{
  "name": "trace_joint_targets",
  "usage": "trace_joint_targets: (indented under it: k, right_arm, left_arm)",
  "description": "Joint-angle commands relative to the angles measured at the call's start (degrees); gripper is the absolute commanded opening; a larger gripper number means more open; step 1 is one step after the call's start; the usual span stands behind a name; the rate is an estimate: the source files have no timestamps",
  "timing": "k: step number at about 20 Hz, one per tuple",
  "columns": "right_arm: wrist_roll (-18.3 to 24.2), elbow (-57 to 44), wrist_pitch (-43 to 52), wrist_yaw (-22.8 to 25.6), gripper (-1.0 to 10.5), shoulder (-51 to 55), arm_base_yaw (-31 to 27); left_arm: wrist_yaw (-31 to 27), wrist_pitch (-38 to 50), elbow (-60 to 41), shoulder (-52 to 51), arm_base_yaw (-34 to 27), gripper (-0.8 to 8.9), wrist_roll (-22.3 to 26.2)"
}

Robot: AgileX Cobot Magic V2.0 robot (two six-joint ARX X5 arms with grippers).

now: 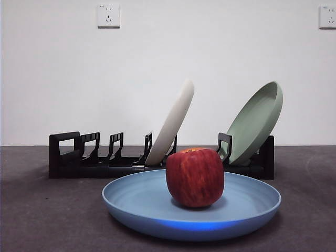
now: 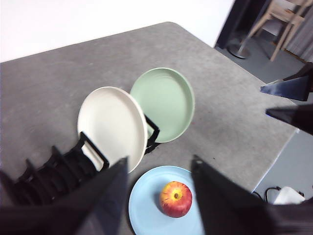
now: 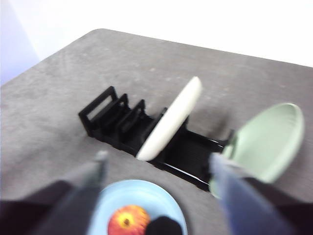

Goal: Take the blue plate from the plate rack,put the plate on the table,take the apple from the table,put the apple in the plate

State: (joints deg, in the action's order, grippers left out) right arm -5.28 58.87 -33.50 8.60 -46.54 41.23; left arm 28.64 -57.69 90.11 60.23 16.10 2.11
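Observation:
The dark red apple [image 1: 195, 177] sits in the middle of the blue plate [image 1: 136, 202], which lies flat on the grey table [image 1: 42, 220] in front of the black plate rack [image 1: 79, 157]. In the left wrist view, my left gripper [image 2: 160, 161] is open and empty, high above the apple [image 2: 175, 199] and the blue plate [image 2: 146, 205]. In the blurred right wrist view, my right gripper [image 3: 157, 156] is open and empty, also high above the apple [image 3: 128, 220] and the blue plate [image 3: 161, 203]. Neither gripper shows in the front view.
A cream-white plate [image 1: 170, 126] leans in the middle of the rack and a pale green plate [image 1: 254, 123] leans at its right end. The rack's left slots stand empty. The table's edge [image 2: 274, 152] and the floor beyond show in the left wrist view.

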Motion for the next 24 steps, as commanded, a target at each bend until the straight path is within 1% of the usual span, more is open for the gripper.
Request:
trace_joint_targets:
  k: [1,2,4,8,12,16,18,20,22,24]
  right_arm:
    - [-0.5,-0.1,-1.8,0.9,-0.1,0.7,0.0]
    - [-0.8,-0.1,-2.8,0.9,-0.1,0.8,0.0]
    - [-1.3,-0.1,-4.1,0.8,-0.1,0.7,0.0]
    - [-1.5,-1.9,-4.6,0.6,-0.1,0.7,0.0]
    - [-3.6,-6.4,-3.5,0.6,-0.1,0.7,0.0]
    - [-5.3,-13.7,2.4,0.6,-0.1,1.4,0.0]
    - [-8.3,-19.6,8.5,0.7,-0.1,1.6,0.0]
    - [-8.8,-24.2,13.4,1.0,-0.1,1.6,0.0]
    - [-8.5,-26.1,15.7,1.1,-0.1,1.2,0.0]
    - [-9.1,-26.1,15.3,2.3,0.0,0.7,0.0]
  left_arm:
    - [-3.9,1.5,-0.7,0.1,2.6,-0.09,1.2]
    - [-8.3,2.1,-1.4,0.1,4.2,-0.09,1.2]
    - [-11.8,3.2,-3.1,0.0,6.2,-0.09,1.1]
    - [-15.5,8.2,-10.3,-1.1,9.2,-0.09,0.4]
    - [-18.6,16.5,-20.9,-4.1,10.6,-0.09,-2.3]
    - [-22.2,26.3,-31.8,-8.5,11.3,-0.09,-5.0]
    - [-25.7,31.8,-39.3,-12.0,11.3,-0.09,-5.2]
    - [-27.3,35.8,-44.8,-15.1,11.3,-0.09,-5.2]
    - [-27.1,39.1,-48.0,-17.0,11.3,-0.09,-5.3]
    - [-26.9,38.8,-48.1,-17.0,11.3,-0.08,-5.9]
